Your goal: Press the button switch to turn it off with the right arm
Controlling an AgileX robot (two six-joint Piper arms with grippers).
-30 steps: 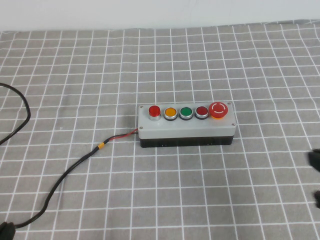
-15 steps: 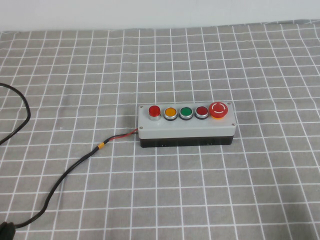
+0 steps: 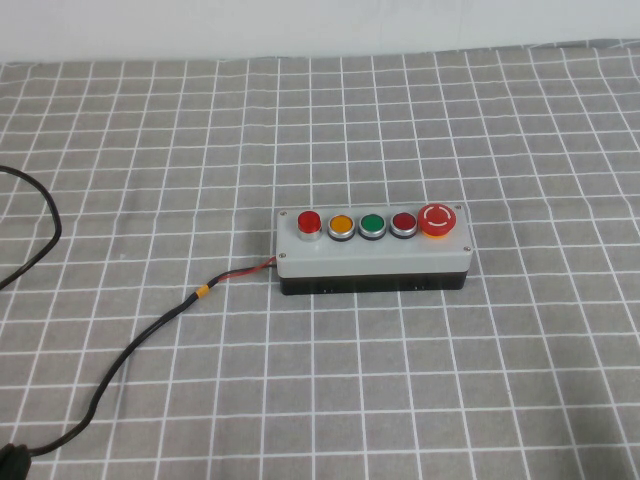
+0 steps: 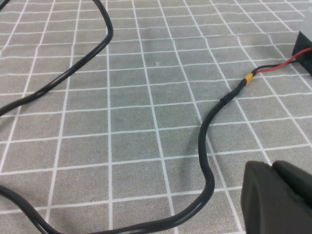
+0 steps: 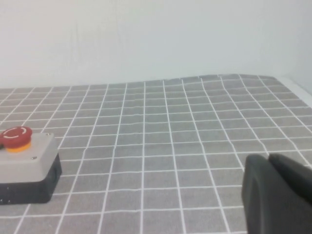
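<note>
While the grey button box (image 3: 372,251) sits in the middle of the checked cloth (image 3: 500,380), the button switch (image 3: 309,222) stands at its left end, beside the yellow button (image 3: 341,226). Nothing touches it. A black cable (image 3: 130,350) runs off from the box's left side. The left gripper (image 4: 278,197) hangs low over that cable, and the right gripper (image 5: 275,195) is off to the right of the box. Both grippers' fingers are shut.
</note>
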